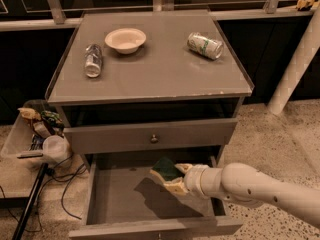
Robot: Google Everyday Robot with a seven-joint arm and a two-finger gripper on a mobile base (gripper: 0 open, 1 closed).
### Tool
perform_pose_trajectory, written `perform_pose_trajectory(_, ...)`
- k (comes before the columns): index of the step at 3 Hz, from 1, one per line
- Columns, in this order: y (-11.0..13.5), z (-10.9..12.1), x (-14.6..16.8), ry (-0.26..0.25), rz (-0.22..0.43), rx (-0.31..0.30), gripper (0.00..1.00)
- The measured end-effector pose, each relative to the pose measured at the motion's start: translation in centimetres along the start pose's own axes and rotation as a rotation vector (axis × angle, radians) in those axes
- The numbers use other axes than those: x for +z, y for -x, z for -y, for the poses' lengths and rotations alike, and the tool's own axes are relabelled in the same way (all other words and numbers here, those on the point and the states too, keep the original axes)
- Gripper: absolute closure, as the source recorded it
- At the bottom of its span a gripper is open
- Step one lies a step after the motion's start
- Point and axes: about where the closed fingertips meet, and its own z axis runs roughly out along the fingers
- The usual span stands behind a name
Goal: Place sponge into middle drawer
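The sponge [165, 169], dark green on top with pale yellow foam below, is held in my gripper [172, 179] over the inside of the open middle drawer [115, 196]. The gripper is shut on it, a little above the drawer's grey floor, right of centre. My white arm [250, 186] reaches in from the right. The drawer above [150, 136] is closed, with a small centre knob.
On the cabinet top [155, 69] lie a white bowl [125, 39] and two cans [205, 45]. A clear bin of clutter [37, 134] and cables stand at the left. A white post [295, 69] rises at the right.
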Motion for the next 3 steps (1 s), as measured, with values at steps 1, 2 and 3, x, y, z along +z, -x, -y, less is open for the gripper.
perform_pose_trajectory(1, -2.1, 1.7, 1.5, 0.022, 0.017, 0.058, 1.00)
perform_pose_trajectory(2, -2.5, 2.2, 2.8, 0.024, 0.006, 0.064, 1.00)
perform_pose_trajectory(3, -3.3, 3.1, 4.6, 0.030, -0.007, 0.069, 1.00)
